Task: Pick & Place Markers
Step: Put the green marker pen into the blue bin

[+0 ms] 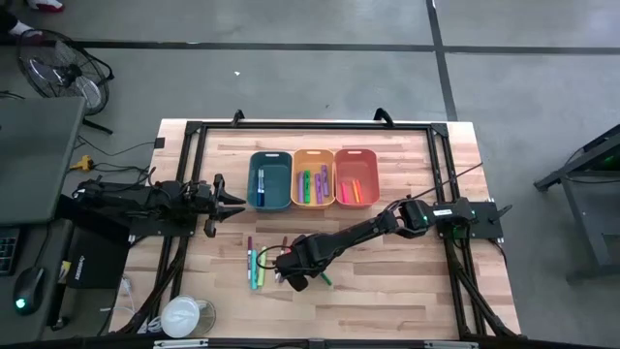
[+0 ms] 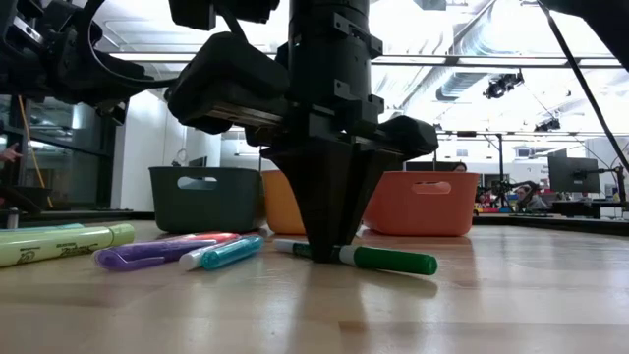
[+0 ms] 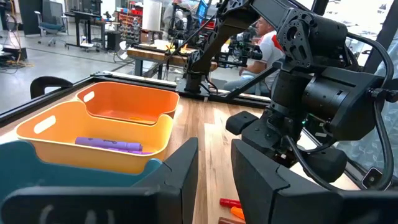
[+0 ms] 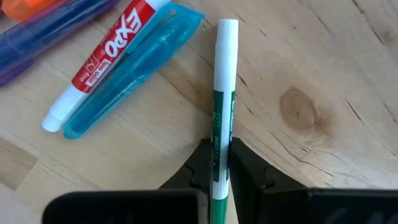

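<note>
A green marker [image 4: 222, 93] lies flat on the wooden table, in front of three bins: teal [image 1: 269, 180], yellow-orange [image 1: 313, 178] and orange [image 1: 356, 177]. My right gripper [image 4: 221, 155] stands over it, pointing down and shut on it; the low view shows the marker [image 2: 388, 260] sticking out on both sides of the fingers. To the marker's left lie more markers: a red-and-white one [image 4: 102, 59], a blue one [image 4: 134, 68], a purple one [image 2: 147, 254] and a yellow-green one [image 2: 59, 244]. My left gripper [image 1: 237, 202] waits level at the table's left, open, with nothing between its fingers. My right gripper pinches the green marker's barrel [image 4: 222, 134] between its two fingers, roughly at mid-length. The fingers come from above, pointing down, and lie across the marker. The marker lies level on the table top.
The bins hold several markers, among them a purple one [image 3: 109, 144]. A white round object [image 1: 181, 315] sits at the table's near left corner. Black frame rails [image 1: 310, 126] run along the table's edges. A person [image 3: 264, 37] sits beyond the table.
</note>
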`<state>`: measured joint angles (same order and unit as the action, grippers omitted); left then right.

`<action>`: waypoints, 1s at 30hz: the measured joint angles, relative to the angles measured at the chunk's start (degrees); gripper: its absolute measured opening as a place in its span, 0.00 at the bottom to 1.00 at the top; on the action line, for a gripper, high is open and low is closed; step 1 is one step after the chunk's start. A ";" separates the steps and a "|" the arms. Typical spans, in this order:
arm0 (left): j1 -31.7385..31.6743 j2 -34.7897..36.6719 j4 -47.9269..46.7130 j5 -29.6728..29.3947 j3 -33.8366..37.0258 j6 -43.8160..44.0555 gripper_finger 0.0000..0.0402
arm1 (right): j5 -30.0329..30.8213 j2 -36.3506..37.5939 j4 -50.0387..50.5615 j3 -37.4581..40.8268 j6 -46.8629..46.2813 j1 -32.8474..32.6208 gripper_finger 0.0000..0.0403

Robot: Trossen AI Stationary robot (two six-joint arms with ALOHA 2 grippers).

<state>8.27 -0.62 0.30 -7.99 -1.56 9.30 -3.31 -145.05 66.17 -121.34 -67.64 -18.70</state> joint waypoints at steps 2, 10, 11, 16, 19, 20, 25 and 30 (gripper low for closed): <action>-0.02 0.00 0.00 0.00 0.00 0.00 0.23 | -0.02 0.12 0.00 0.00 0.03 0.00 0.05; 0.00 0.00 0.02 0.00 0.00 0.00 0.23 | 0.58 1.40 0.06 0.29 0.10 0.00 0.05; -0.02 0.00 0.01 0.00 0.00 0.00 0.23 | 1.16 1.95 0.56 0.31 -0.05 -0.02 0.05; -0.02 0.00 0.00 0.00 0.00 0.00 0.23 | 2.85 3.98 3.33 0.46 -0.34 0.51 0.05; 0.00 0.00 0.00 0.00 0.00 0.00 0.23 | 3.67 5.07 6.10 0.79 -0.13 0.92 0.05; -0.01 0.00 0.01 0.00 0.01 0.00 0.23 | 4.07 5.46 6.50 0.79 -0.09 0.94 0.05; -0.02 0.00 0.00 0.00 0.00 0.00 0.23 | 5.14 7.69 8.61 0.50 0.00 1.10 0.05; 0.00 0.00 0.01 0.00 0.00 0.00 0.23 | 6.11 10.10 9.01 0.51 0.11 1.35 0.05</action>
<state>8.27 -0.62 0.31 -7.99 -1.56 9.30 2.80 -134.96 75.18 -120.83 -67.53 -17.35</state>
